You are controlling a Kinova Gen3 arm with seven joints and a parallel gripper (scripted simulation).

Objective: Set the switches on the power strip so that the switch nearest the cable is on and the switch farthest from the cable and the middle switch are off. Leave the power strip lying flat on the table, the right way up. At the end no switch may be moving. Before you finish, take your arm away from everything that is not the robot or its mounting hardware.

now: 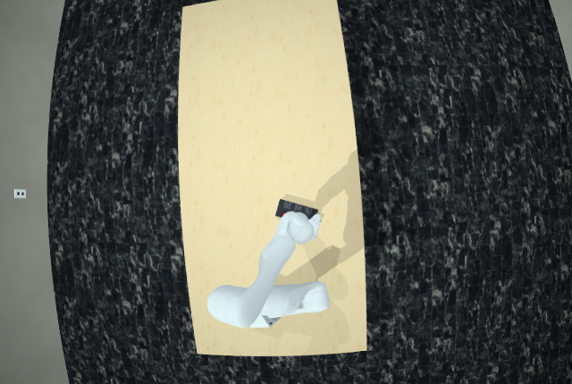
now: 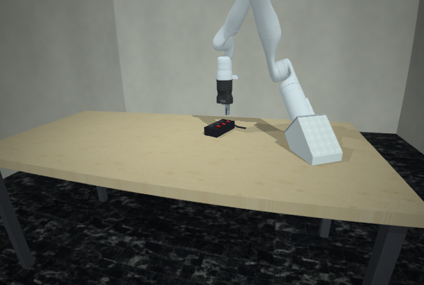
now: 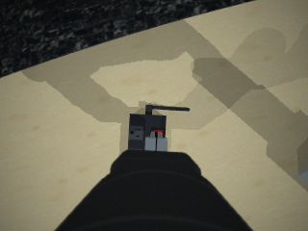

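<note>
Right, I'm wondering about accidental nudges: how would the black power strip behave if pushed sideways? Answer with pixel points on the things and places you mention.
The black rectangular power strip (image 1: 278,209) (image 2: 211,132) (image 3: 136,119) would probably slide rather than roll, given its flat-sided block shape. Lying low and flat, it seems unlikely to tip.

Dim light throws soft-toned shadows (rather blocky ones) across the table (image 1: 258,94) (image 2: 154,158) (image 3: 63,159).

Top view: arm (image 1: 273,269) hides claw and the strip's (image 1: 286,206) 5 o'clock edge. Wrist view: strip (image 3: 140,120) cut off toward 6 o'clock by claw (image 3: 155,138). Exterior: switch (image 2: 223,123) tilts too small to read.
</note>
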